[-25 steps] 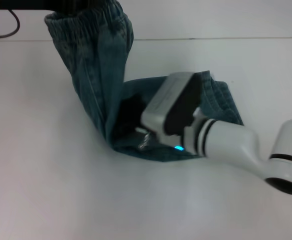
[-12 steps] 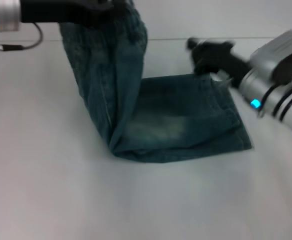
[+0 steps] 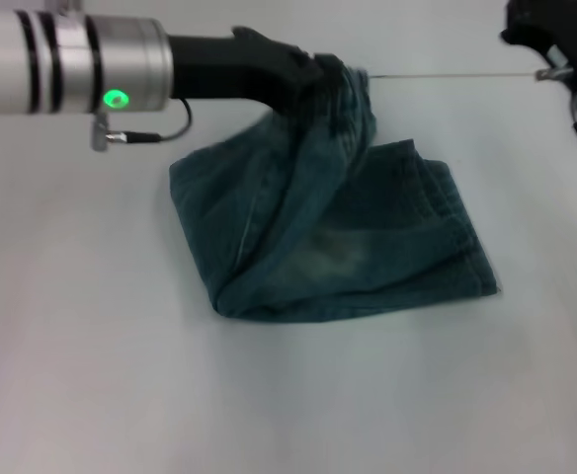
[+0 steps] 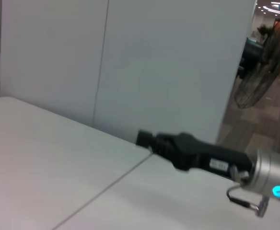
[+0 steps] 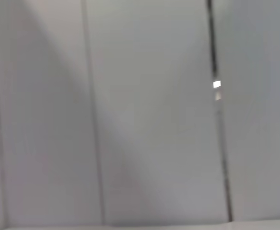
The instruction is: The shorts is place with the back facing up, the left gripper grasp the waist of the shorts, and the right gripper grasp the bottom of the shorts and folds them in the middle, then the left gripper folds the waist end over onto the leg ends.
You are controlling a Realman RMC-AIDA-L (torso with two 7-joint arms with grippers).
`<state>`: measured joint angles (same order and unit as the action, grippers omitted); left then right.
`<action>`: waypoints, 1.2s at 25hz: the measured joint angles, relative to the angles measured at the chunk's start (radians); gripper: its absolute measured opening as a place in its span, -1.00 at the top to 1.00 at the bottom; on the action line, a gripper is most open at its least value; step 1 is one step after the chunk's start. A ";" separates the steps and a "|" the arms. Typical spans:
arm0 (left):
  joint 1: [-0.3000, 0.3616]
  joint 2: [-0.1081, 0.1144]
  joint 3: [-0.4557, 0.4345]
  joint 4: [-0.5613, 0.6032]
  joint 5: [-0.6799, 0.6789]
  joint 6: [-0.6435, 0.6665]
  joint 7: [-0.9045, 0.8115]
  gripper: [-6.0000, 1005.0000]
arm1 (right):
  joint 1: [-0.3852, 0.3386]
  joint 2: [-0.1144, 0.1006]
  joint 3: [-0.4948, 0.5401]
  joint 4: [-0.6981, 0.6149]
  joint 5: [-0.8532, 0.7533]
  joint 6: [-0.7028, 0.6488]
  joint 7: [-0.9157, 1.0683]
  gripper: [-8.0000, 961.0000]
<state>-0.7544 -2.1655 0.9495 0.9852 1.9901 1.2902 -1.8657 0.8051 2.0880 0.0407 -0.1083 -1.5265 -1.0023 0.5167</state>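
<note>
Now shorts (image 3: pixel 348 247) waist-up, legs flat.

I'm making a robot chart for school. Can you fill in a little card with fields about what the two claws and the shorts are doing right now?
left gripper: shut on the waist end of the shorts, holding it up over the lower layer
right gripper: off the cloth, raised at the far right; fingers unclear
shorts: blue denim, already folded lengthwise, one end flat on the table
fold state: waist end lifted and leaning toward the leg ends, not laid down yet
table: plain white surface
likely next step: lower the waist end onto the leg ends
</note>
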 joint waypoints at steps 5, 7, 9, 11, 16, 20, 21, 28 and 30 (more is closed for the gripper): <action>-0.008 -0.003 0.071 -0.076 -0.052 -0.052 0.036 0.79 | -0.012 -0.002 0.000 -0.012 0.045 -0.002 0.003 0.85; -0.010 -0.003 0.134 -0.125 -0.078 -0.114 0.038 0.78 | -0.014 -0.002 -0.005 -0.016 0.046 -0.006 0.007 0.85; -0.012 -0.004 0.180 -0.169 -0.097 -0.172 0.038 0.77 | -0.016 -0.002 -0.009 -0.016 0.046 -0.008 0.008 0.84; -0.015 -0.007 0.244 -0.223 -0.134 -0.252 0.038 0.76 | -0.016 -0.002 -0.011 -0.016 0.042 -0.008 0.009 0.84; 0.015 -0.008 0.357 -0.232 -0.209 -0.332 0.039 0.60 | -0.018 -0.001 -0.043 -0.015 0.037 -0.004 0.015 0.83; 0.125 -0.004 0.358 -0.122 -0.285 -0.308 0.054 0.45 | -0.026 -0.002 -0.163 -0.042 0.035 -0.005 0.082 0.82; 0.158 -0.003 0.356 -0.087 -0.302 -0.298 0.062 0.41 | -0.030 -0.002 -0.210 -0.064 0.034 -0.006 0.117 0.82; 0.399 0.000 0.269 0.122 -0.336 -0.172 0.078 -0.04 | -0.106 -0.002 -0.651 -0.319 0.015 -0.048 0.524 0.80; 0.448 0.000 0.204 0.132 -0.336 -0.114 0.085 -0.22 | -0.150 -0.004 -0.799 -0.447 -0.036 -0.075 0.675 0.80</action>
<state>-0.3067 -2.1657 1.1534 1.1172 1.6543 1.1766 -1.7805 0.6551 2.0838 -0.7580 -0.5548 -1.5621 -1.0776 1.1919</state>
